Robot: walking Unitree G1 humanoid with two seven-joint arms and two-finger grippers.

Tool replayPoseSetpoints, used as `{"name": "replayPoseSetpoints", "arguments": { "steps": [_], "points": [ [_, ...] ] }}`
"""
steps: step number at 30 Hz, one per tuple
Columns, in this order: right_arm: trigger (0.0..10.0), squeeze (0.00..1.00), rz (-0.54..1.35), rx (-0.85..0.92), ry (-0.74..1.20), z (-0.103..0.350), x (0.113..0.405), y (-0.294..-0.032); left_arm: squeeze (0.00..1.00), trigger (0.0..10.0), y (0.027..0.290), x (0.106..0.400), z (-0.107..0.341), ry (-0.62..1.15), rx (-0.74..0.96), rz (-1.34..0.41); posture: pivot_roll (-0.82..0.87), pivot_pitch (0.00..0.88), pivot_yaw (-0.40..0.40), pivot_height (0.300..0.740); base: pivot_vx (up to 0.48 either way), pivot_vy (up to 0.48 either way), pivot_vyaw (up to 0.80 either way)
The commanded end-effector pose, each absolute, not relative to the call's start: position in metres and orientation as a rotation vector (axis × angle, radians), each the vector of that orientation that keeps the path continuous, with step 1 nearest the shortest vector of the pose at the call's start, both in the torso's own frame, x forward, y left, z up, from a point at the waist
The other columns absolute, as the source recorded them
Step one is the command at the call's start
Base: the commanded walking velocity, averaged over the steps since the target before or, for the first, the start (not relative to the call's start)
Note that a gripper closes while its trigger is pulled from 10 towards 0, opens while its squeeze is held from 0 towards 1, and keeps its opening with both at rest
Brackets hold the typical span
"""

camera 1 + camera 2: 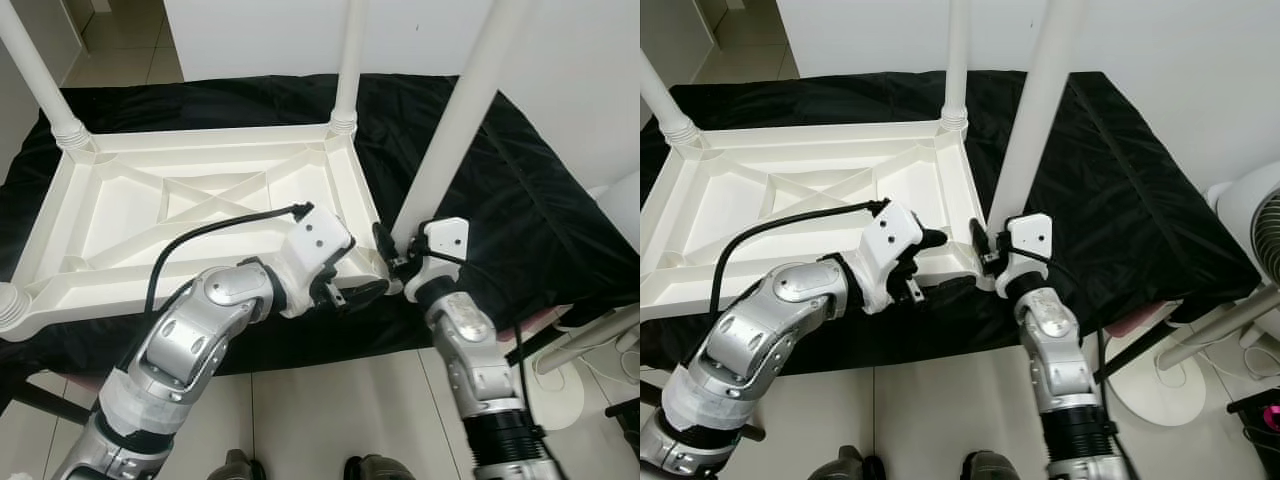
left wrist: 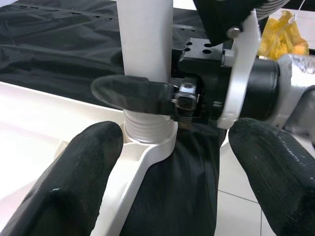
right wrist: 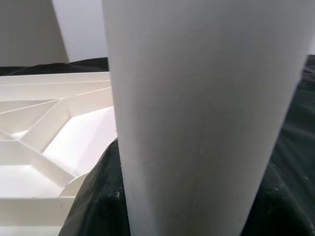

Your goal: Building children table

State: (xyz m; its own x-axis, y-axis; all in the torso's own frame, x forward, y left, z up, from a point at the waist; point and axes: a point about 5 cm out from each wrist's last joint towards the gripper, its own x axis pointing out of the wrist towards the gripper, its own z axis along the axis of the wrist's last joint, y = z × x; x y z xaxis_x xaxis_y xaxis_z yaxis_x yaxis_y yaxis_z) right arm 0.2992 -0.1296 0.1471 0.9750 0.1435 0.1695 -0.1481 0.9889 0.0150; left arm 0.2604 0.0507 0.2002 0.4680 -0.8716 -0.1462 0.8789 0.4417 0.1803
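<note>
A white children's table top (image 1: 200,215) lies upside down on a black cloth (image 1: 500,200). Legs stand up at its far left (image 1: 35,75) and far right (image 1: 345,70) corners. At the near right corner a long white leg (image 1: 455,130) leans up and to the right out of its socket (image 2: 147,132). My right gripper (image 1: 395,250) is shut on that leg just above the socket, and one of its black fingers (image 2: 130,93) crosses the leg (image 2: 145,39). My left gripper (image 2: 179,167) is open, its fingers on either side of the same corner (image 1: 350,285).
The cloth-covered surface ends close in front of me, with tiled floor (image 1: 330,400) below. A white fan (image 1: 1250,230) and its round base (image 1: 560,390) stand at the right. A white wall (image 1: 250,35) is behind. A stub of a leg (image 1: 8,305) sits at the near left corner.
</note>
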Motion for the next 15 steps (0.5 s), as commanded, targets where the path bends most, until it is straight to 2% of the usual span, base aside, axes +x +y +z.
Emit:
{"name": "replayPoseSetpoints", "arguments": {
  "steps": [1,5,6,11,15],
  "points": [
    [10.0,0.00,-0.003,0.068,-0.058,0.124,0.298,-0.140,0.00,10.0,0.050,0.260,0.201,0.021,0.253,-1.068,-0.11,0.080,0.022,0.740,0.000,0.000,0.00],
    [10.0,0.00,-0.066,0.079,-0.066,0.126,0.299,-0.137,0.00,10.0,0.050,0.261,0.201,0.019,0.252,-1.067,-0.11,0.080,0.020,0.740,0.000,0.000,0.00],
    [10.0,0.00,-0.083,0.086,-0.073,0.129,0.300,-0.129,0.00,10.0,0.049,0.261,0.201,0.018,0.251,-1.066,-0.10,0.080,0.016,0.740,0.000,0.000,0.00],
    [10.0,0.00,-0.058,0.087,-0.082,0.134,0.302,-0.115,0.00,10.0,0.048,0.261,0.201,0.016,0.247,-1.060,-0.10,0.078,0.005,0.740,0.000,0.000,0.00],
    [10.0,0.00,-0.063,0.075,-0.084,0.134,0.303,-0.115,0.00,10.0,0.048,0.261,0.201,0.014,0.244,-1.055,-0.10,0.078,0.002,0.740,0.000,0.000,0.00]
  ]
}}
